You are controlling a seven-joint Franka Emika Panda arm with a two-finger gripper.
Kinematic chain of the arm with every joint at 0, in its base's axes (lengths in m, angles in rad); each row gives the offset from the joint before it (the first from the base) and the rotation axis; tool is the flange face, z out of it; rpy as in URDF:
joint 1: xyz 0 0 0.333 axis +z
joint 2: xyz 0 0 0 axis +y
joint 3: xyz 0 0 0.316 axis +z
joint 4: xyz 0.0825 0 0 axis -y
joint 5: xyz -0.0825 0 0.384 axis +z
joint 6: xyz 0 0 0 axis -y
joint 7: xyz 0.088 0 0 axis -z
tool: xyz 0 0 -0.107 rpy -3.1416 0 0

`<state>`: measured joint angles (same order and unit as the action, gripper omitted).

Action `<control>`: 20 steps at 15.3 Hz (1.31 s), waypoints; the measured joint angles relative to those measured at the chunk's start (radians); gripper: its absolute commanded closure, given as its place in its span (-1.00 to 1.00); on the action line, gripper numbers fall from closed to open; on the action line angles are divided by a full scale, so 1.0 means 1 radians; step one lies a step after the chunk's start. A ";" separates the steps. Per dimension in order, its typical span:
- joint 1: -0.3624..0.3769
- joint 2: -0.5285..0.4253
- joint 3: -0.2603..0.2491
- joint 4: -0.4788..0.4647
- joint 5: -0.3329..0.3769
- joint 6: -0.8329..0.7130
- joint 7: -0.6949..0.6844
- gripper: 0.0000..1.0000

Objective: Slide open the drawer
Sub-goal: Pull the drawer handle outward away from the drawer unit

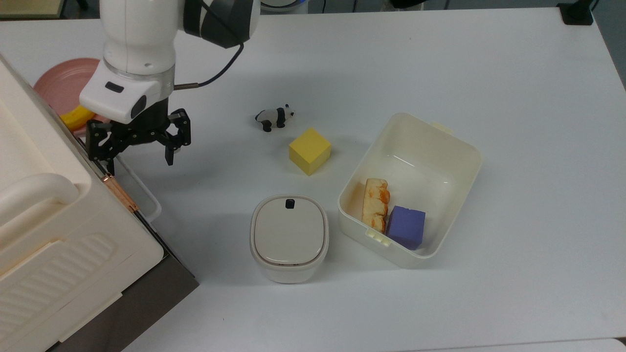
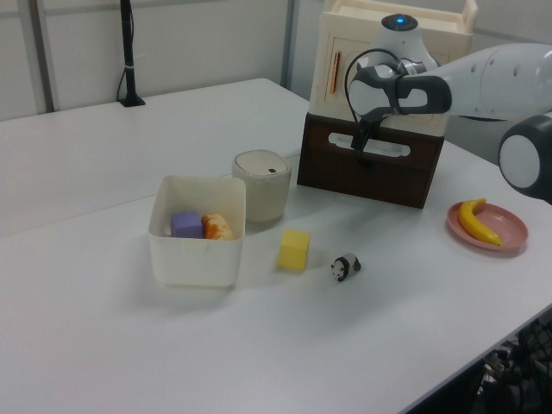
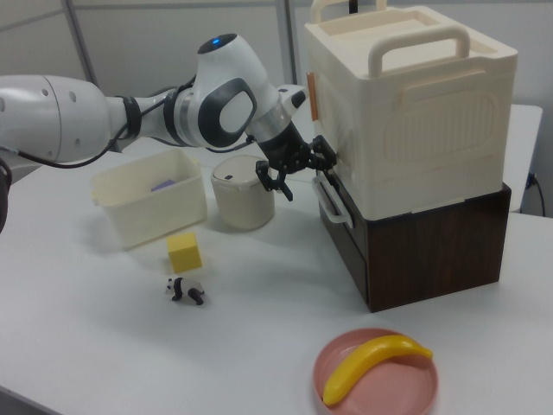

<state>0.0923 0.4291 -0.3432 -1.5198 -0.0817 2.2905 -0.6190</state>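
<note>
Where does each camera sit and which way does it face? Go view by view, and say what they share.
Top view: overhead, looking straight down on the table; wrist and open gripper show at the top view's upper left.
Left view: beside the table, facing the drawer front-on; the arm enters from the left view's right.
Right view: near the pink plate, seeing the drawer obliquely; the arm enters from the right view's left.
Shared: all show the gripper by the drawer's handle and the yellow cube.

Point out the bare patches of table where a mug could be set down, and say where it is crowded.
Free: the wide stretch of table past the cream tub toward the top view's right, and the strip along its bottom edge below the lidded bin. Crowded: around the drawer, where the gripper hangs at the white handle, near the pink plate.
</note>
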 measured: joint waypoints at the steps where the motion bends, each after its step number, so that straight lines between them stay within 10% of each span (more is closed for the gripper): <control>1: 0.000 0.003 0.000 -0.004 0.000 0.000 0.000 -0.95; 5: 0.004 0.025 0.004 -0.022 0.000 0.000 0.000 -0.92; 9: 0.006 0.037 0.005 -0.031 0.000 0.004 -0.001 -0.31; 20: 0.044 0.017 0.022 -0.030 -0.006 -0.129 -0.008 -0.14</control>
<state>0.1361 0.4463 -0.3207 -1.5497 -0.0878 2.1619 -0.6268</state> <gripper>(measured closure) 0.401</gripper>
